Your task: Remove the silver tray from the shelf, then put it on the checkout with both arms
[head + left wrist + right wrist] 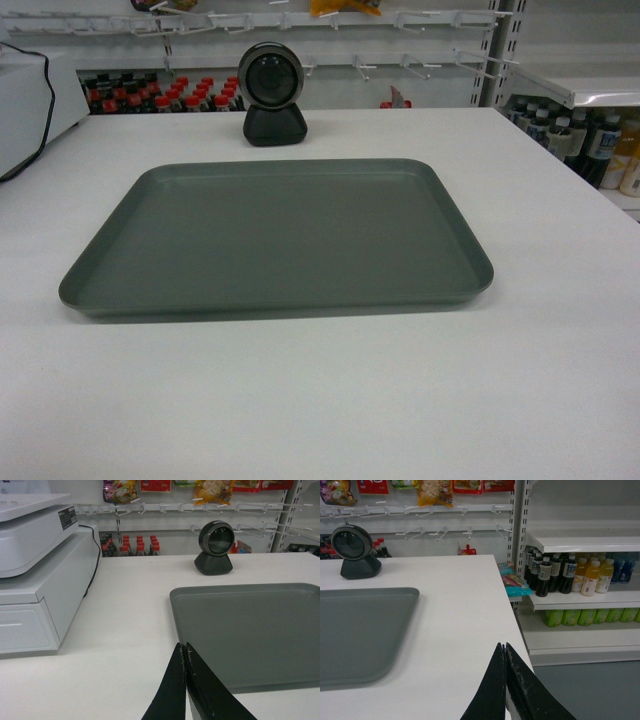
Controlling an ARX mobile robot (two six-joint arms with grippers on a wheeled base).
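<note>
Left wrist view: left pincer (pixel 185 652) pressed together, empty, just off near left corner of tray (pixel 250 630), not touching. Right wrist view: right pincer (pixel 505 652) also pressed together, empty, over bare table (pixel 465 610), apart from tray right edge. Tray flat on table, in front of scanner (pixel 271 92), rim level, fully supported. Placement looks done; judgement: step in hand is clearing away. Pull both pincers straight back and up, no sweep across rim, no nudge toward scanner or register (pixel 40 570)
</note>
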